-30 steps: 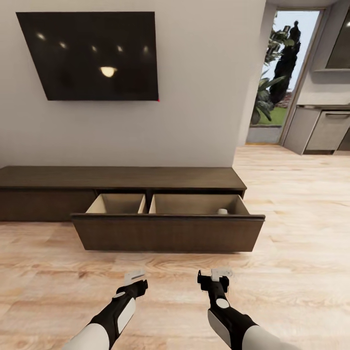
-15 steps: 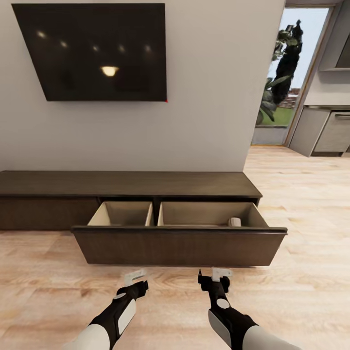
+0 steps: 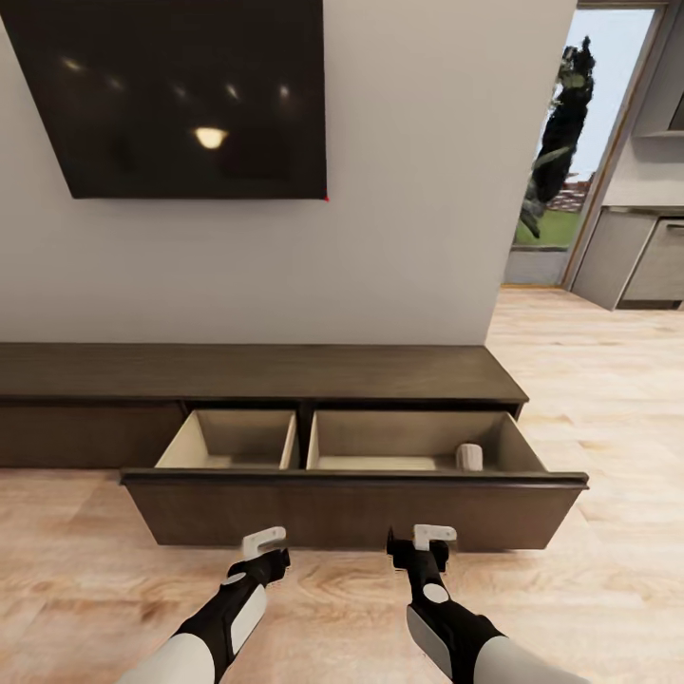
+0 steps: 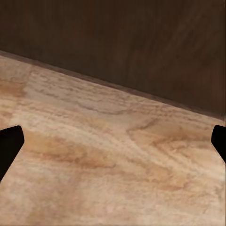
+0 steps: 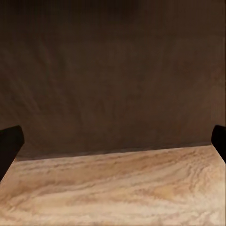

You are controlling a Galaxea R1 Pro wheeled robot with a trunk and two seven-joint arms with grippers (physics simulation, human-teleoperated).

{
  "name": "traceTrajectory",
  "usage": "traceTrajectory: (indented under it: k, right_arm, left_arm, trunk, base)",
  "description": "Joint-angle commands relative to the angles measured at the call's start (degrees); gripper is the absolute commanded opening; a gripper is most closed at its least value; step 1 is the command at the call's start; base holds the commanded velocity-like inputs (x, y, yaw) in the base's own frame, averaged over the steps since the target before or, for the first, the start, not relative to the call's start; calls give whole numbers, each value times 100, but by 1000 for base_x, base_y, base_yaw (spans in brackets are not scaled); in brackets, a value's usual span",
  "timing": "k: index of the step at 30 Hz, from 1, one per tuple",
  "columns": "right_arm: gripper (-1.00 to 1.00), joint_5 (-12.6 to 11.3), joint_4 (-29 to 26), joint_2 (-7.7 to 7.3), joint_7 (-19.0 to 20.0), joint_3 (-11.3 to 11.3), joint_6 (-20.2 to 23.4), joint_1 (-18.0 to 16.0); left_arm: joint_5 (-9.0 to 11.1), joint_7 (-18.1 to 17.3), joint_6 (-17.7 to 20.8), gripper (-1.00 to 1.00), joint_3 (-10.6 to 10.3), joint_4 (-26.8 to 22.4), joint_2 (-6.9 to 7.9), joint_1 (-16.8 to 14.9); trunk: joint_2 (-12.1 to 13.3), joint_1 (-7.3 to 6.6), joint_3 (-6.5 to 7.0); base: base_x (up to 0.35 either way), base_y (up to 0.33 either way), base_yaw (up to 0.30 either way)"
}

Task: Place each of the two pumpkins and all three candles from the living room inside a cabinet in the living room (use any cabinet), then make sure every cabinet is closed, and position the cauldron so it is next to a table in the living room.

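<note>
The long, low dark-brown cabinet (image 3: pixel 256 370) runs along the grey wall. Its wide drawer (image 3: pixel 351 508) stands pulled out, showing two pale beige compartments. One tan candle (image 3: pixel 468 457) lies at the right end of the right compartment. My left gripper (image 3: pixel 264 543) and right gripper (image 3: pixel 432 537) hover low over the floor just in front of the drawer front, both open and empty. In the left wrist view the left gripper (image 4: pixel 113 141) faces the plank floor and the dark drawer front. In the right wrist view the right gripper (image 5: pixel 113 141) faces that same front from close by.
A black TV (image 3: pixel 180 95) hangs on the wall above the cabinet. At the right, a glass door (image 3: pixel 570 171) and grey kitchen units (image 3: pixel 646 266) lie beyond open wood floor (image 3: pixel 608 399).
The whole view has drawn nearer to the cabinet and shifted, so the camera has moved. More of the drawer's inside and the candle shows. Both arms hold the same pose.
</note>
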Motion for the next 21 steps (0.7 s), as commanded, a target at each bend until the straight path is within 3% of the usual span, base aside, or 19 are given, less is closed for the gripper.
traceTrajectory:
  k: [1, 21]
  right_arm:
    - [100, -54, 2, -2, -25, 49, -25, -5]
    - [100, -45, 2, -10, -25, 49, -32, -5]
  left_arm:
    - [47, 6, 8, 100, 16, -7, -2, -1]
    - [47, 6, 8, 100, 16, -7, -2, -1]
  trunk:
    - [-2, 2, -5]
    - [-2, 2, -5]
  base:
    - [326, 0, 0]
    - [328, 0, 0]
